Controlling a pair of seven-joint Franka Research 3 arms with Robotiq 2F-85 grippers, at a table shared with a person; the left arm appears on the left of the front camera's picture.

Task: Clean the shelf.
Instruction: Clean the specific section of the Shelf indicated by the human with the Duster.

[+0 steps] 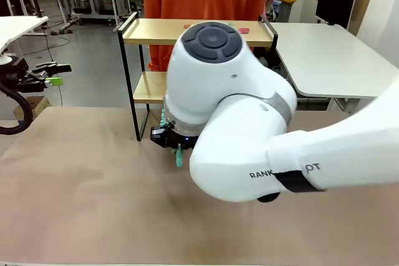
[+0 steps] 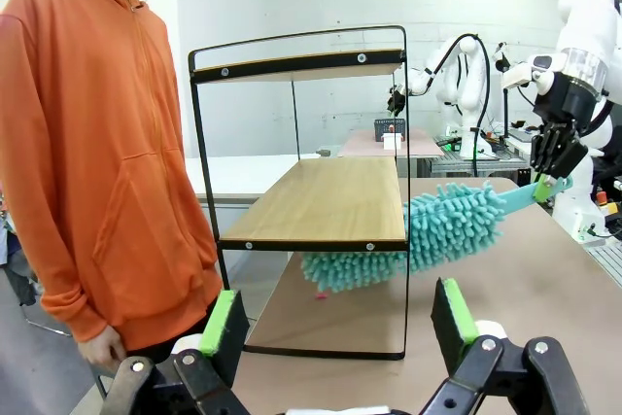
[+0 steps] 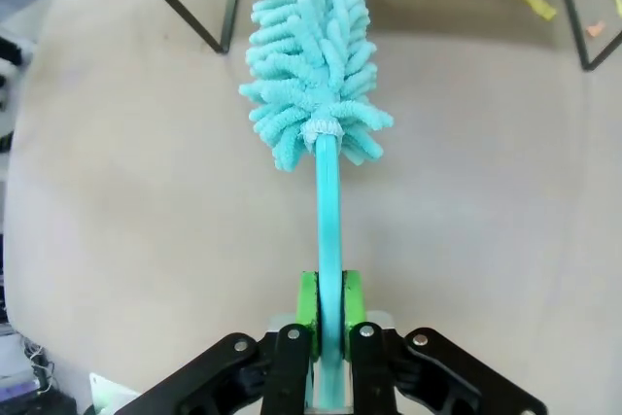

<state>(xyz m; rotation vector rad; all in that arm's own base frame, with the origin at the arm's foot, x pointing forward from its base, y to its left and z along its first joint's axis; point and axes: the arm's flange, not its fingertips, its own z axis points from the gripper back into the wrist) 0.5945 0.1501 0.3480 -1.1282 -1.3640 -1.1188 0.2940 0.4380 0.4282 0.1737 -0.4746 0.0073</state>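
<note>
Green pads (image 3: pixel 307 298) of my right hand (image 3: pixel 329 300) are clamped flat on the thin handle of the teal duster (image 3: pixel 309 65), so that hand is closed and gripping it. My left hand (image 2: pixel 340 323) hangs back off to the side with its jaws wide apart, holding nothing.

Past the handle, the fluffy head lies low over the bench (image 3: pixel 117 191), at the near edge of the shelf's (image 2: pixel 330 196) lower board. It seems to dip under that edge; I cannot tell if it touches.

My worry is that a push from here sends the head beneath the board, not across it. It could also snag a black leg and shove the light rack towards the person (image 2: pixel 97 143) standing just behind it. The narrow pinch could let the handle twist, too.

The shelf stands upright at the bench's far edge, pale wood on a thin black frame, with coloured scraps (image 1: pixel 243 30) on its top board.
</note>
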